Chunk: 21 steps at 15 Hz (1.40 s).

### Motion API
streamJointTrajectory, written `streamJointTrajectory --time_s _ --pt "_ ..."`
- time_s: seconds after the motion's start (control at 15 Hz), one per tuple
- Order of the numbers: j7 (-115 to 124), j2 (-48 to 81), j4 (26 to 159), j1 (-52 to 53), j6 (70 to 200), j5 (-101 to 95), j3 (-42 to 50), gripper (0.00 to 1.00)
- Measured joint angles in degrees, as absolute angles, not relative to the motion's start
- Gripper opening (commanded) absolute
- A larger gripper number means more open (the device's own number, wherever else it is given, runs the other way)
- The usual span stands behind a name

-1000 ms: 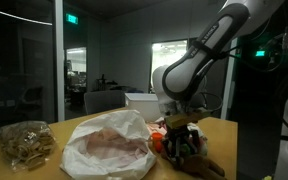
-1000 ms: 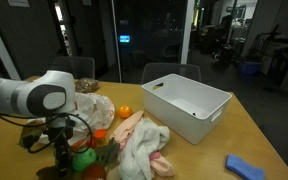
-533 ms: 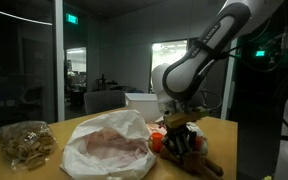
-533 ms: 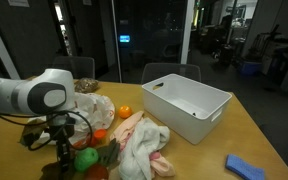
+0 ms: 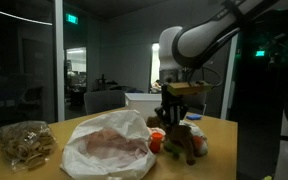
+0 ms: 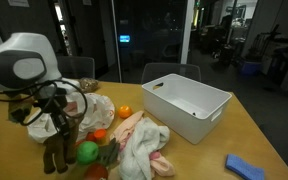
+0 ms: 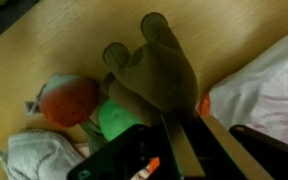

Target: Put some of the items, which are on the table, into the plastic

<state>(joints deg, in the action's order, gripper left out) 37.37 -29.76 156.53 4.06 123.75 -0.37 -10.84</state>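
Got the brown toy pinched in the gripper, shut on its upper end. Dangling limp below the fingers, low over the other items; cannot tell whether fully clear of the table. Sitting right beneath: green ball, red piece, white piece, all crowded together. Lying just beside that heap, the plastic, with no telling from here where the mouth is.

Risks now. Could slip out, with so soft and floppy a body and only a small pinch on it. Could drag a leg through the heap on the way across and roll the green ball toward the table edge. Could snag the thin wrinkled film and shove the plastic along instead of dropping inside. Could also land on top of closed folds and slide back out. Worth going higher before crossing, and letting go only over a real opening. Nothing to fear from the white box, well apart.
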Motion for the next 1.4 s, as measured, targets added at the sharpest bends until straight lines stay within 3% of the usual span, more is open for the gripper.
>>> streamJointTrajectory --time_s 0.4,0.73,1.07,1.4 --pt "35.0 -33.7 149.4 9.5 127.3 0.9 -17.8 0.11" --pt "32.5 -26.3 145.7 9.8 141.9 -2.1 -23.5 0.12" --pt "26.4 -15.8 146.7 10.7 152.9 0.6 -22.5 0.11" --pt "18.2 -12.1 148.0 15.0 154.5 9.9 -18.7 0.11"
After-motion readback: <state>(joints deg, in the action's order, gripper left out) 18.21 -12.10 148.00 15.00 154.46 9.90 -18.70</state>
